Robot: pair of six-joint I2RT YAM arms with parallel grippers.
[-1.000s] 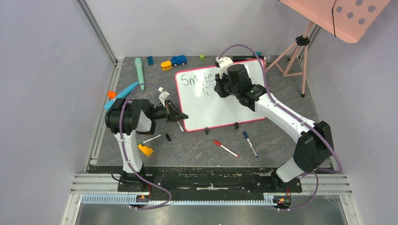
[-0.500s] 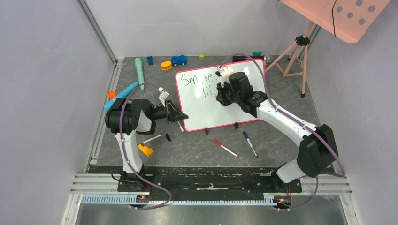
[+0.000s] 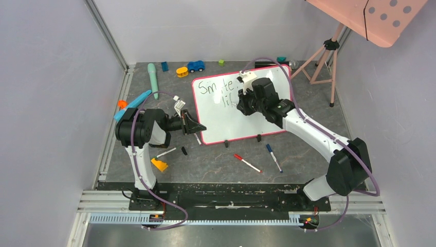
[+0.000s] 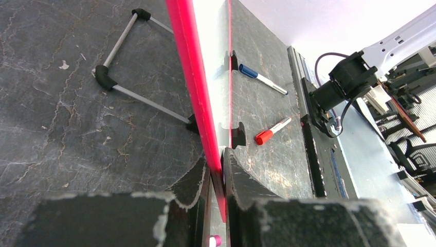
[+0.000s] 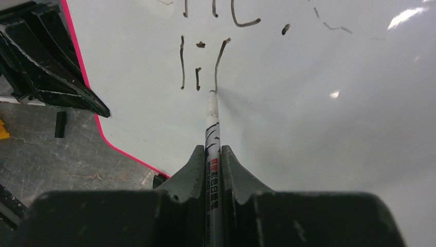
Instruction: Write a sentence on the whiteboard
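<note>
Right end effector [image 5: 212, 153] clamped on marker [image 5: 211, 121], tip touching whiteboard [image 5: 308, 103] at second line of sentence [image 3: 213, 87]. Left end effector [image 4: 216, 172] pinches frame edge, likely steadying board on counter [image 3: 205, 159] against pen pressure.

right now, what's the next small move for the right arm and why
Probably lift the marker slightly and start the next stroke: its tip rests at the foot of a downstroke on the whiteboard, which the left gripper clamps.
</note>
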